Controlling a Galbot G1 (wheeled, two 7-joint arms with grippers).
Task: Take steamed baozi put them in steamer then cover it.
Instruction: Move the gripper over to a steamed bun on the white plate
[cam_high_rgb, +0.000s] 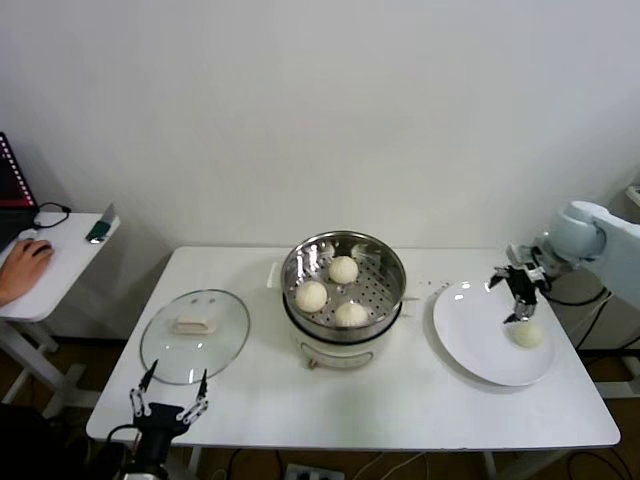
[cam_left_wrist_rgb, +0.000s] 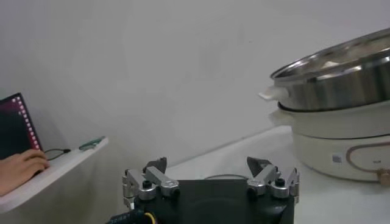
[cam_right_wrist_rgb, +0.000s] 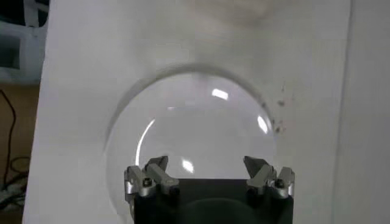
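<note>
Nearest, left gripper (cam_high_rgb: 168, 393) idles spread wide; right gripper (cam_high_rgb: 519, 299), also wide, moves well above the plate and its last baozi (cam_high_rgb: 526, 334).

A white table (cam_high_rgb: 400, 410) stands against a plain white wall (cam_high_rgb: 330, 110). A flat white plate (cam_high_rgb: 480, 345) lies near the table's right edge. Beyond its left edge, a small side desk (cam_high_rgb: 45, 275) holds a laptop (cam_high_rgb: 12, 185), a cable (cam_high_rgb: 50, 213) and a person's hand (cam_high_rgb: 22, 268).

Left end effector (cam_high_rgb: 168, 402) – black body, silver fingers; right end effector (cam_high_rgb: 519, 293) – pale-blue arm.
</note>
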